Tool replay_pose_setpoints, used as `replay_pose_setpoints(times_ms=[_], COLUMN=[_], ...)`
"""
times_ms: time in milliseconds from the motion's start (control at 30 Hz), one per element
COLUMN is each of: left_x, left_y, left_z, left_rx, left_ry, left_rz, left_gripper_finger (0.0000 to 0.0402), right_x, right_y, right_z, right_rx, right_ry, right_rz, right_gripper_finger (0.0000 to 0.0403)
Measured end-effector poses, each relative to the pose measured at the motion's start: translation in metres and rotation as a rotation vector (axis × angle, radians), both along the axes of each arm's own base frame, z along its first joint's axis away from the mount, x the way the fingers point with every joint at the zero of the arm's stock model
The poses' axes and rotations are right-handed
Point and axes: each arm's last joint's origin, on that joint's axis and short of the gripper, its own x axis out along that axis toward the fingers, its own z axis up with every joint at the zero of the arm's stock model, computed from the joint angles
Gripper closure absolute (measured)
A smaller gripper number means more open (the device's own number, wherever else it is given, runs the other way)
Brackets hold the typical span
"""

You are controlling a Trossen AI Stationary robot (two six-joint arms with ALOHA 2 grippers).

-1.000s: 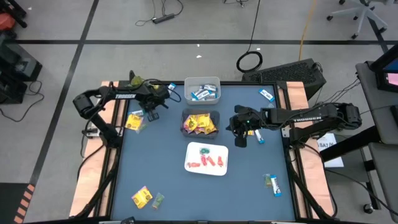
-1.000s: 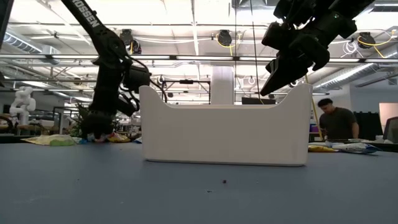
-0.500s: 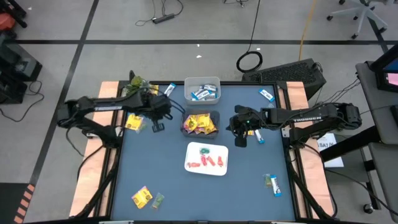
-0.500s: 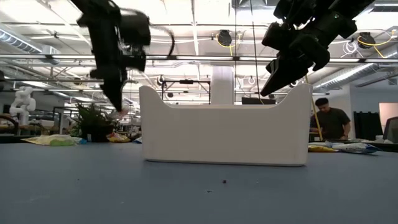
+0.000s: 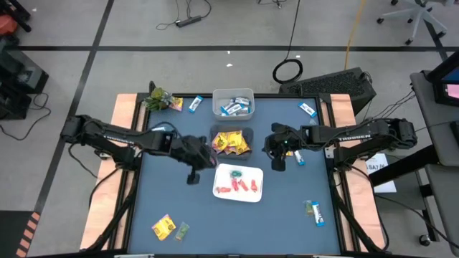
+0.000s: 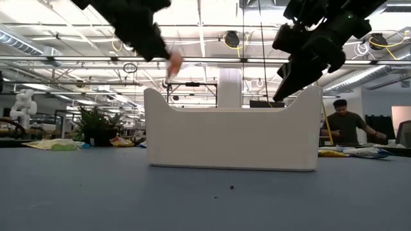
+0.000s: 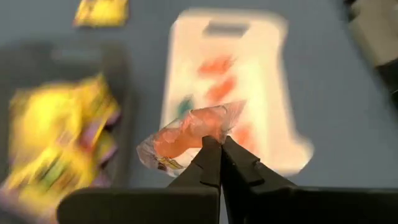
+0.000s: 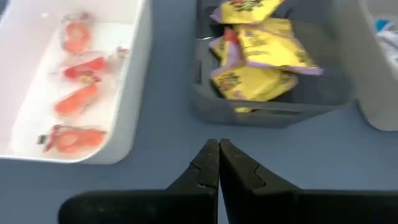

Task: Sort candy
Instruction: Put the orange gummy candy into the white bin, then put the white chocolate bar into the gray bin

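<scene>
Mid-bench you've got the white rectangular plastic tray (image 5: 221, 177) holding red wrapped candies (image 5: 239, 185), your left gripper (image 7: 220, 151) pinched on a clear-wrapped orange-red candy (image 7: 186, 134) just off the tray's left edge, right gripper (image 8: 219, 158) closed empty beside the dark bin (image 5: 213, 136).

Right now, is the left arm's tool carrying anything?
Yes, the left tool is pinched shut on a red wrapped candy, above the white tray.

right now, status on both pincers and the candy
Left pincer shut on clear-wrapped orange-red candy, above the white rectangular tray. Right pincer shut, empty, beside the dark bin of yellow packets. Nothing in the way.
</scene>
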Motion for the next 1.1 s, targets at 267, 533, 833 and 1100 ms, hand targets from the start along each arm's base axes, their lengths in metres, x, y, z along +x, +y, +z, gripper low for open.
replay_pose_setpoints(times_ms=[267, 533, 833, 1100], left_x=[0.027, 0.063, 0.078, 0.077], left_y=[-0.015, -0.02, -0.013, -0.009], left_z=[-0.013, -0.028, -0.052, -0.054], left_rx=[-0.08, -0.061, -0.051, -0.068], left_ry=[-0.084, -0.029, 0.062, 0.096], left_rz=[-0.119, -0.163, -0.142, -0.113], left_gripper_finger=[0.04, 0.04, 0.0398, 0.0324], right_x=[-0.001, -0.008, -0.014, 0.002], right_y=[0.027, 0.051, 0.079, 0.091], right_z=[-0.002, -0.006, -0.007, -0.033], right_rx=[0.042, 0.074, 0.15, 0.155], right_ry=[0.022, 0.083, 0.099, 0.149], right_rz=[0.037, 0.012, 0.036, 0.037], right_gripper_finger=[0.0403, 0.0403, 0.0403, 0.0403])
